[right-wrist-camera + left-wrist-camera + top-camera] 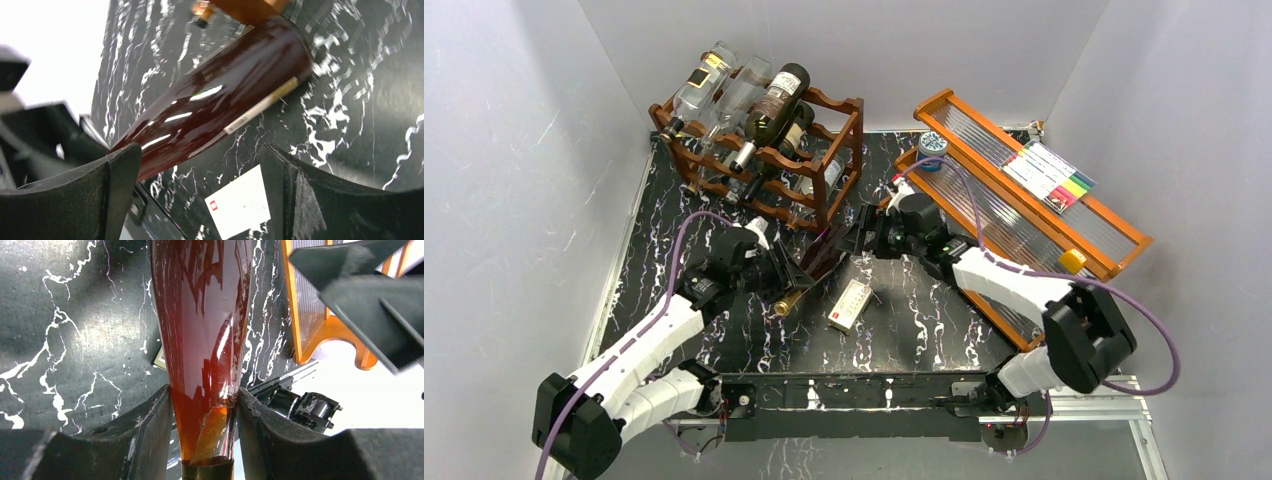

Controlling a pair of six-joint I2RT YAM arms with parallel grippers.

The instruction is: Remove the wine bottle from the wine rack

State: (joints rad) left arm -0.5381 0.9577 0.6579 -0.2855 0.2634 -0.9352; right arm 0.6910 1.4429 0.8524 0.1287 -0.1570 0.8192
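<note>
Your left gripper (205, 415) gripped the neck of the dark red glass wine bottle (200, 315) (tilted, gold cap nearest you), just beside the reddish-brown wooden wine rack's (857, 150) near right corner. Your right gripper (200, 190) gaped wide beside the bottle's body.

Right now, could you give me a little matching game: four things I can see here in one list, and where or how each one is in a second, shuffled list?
Things:
1. dark red bottle
2. white box
3. blue roll
4. right tool

Place or state:
A. open
B. on the orange shelf
C. clamped at the neck by the left tool
D. lying flat on the table

Pairs: 1-C, 2-D, 3-B, 4-A
</note>
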